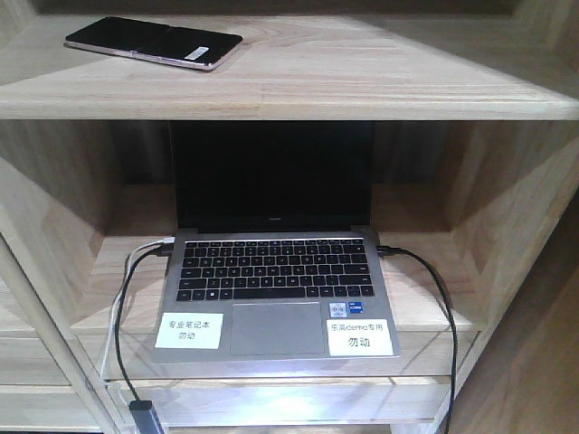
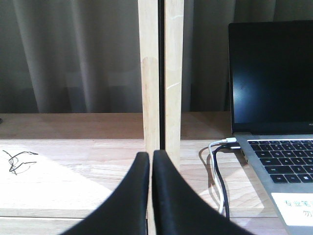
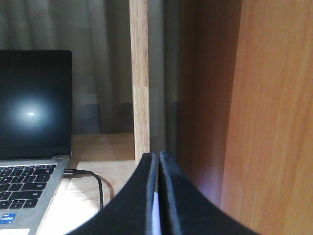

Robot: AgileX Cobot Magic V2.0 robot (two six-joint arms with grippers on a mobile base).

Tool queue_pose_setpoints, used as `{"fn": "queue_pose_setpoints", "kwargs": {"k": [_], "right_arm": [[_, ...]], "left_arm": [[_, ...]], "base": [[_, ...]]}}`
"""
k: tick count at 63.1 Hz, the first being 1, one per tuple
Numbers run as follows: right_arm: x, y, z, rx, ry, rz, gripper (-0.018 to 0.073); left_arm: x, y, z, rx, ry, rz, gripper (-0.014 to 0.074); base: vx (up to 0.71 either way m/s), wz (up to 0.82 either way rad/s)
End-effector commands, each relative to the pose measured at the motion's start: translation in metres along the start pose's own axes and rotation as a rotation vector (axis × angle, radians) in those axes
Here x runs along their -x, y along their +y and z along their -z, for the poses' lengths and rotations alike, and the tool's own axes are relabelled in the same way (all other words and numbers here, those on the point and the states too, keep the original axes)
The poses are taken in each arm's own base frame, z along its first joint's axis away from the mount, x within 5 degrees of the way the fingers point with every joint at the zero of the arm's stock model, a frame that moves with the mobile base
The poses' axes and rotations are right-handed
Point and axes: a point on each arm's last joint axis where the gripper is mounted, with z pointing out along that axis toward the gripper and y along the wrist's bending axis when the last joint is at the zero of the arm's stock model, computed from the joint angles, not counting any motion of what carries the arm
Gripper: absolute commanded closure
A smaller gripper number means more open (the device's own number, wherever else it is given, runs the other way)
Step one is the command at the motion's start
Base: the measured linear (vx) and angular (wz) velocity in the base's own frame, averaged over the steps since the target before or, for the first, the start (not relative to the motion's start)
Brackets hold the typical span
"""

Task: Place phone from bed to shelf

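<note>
The phone (image 1: 154, 42) lies flat on the upper board of the shelf (image 1: 380, 81), towards its left, long axis running left to right and angled a touch, its right end nearer the front edge. It's a glossy black slab with a pinkish metal rim, on pale, grainy plank wood. One board down sits an open grey laptop (image 1: 271, 298), screen dark, with cables (image 1: 434, 298) plugged in on both sides and two white stickers with Chinese characters, one also reading "demo". Left fingers (image 2: 151, 169) are pressed together, holding nothing. Right fingers (image 3: 158, 169) are likewise closed and empty.
</note>
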Motion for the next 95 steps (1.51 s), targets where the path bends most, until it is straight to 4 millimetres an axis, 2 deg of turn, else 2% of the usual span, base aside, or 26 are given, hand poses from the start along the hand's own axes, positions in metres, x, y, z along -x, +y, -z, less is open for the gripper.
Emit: {"fn": "queue_pose_setpoints", "kwargs": {"k": [1,95], "right_arm": [[0.0084,-0.0002,0.0013,-0.005,-0.109,0.023,0.0564],[0.0105,-0.0001,0.0015,-0.005,-0.132,0.025,0.0564]], "left_arm": [[0.0142,0.0016,0.003,0.01,-0.107,0.014,0.0595],[0.0142,0.0016,0.003,0.01,-0.107,0.014,0.0595]], "base": [[0.0,0.0],[0.0,0.0]]}}
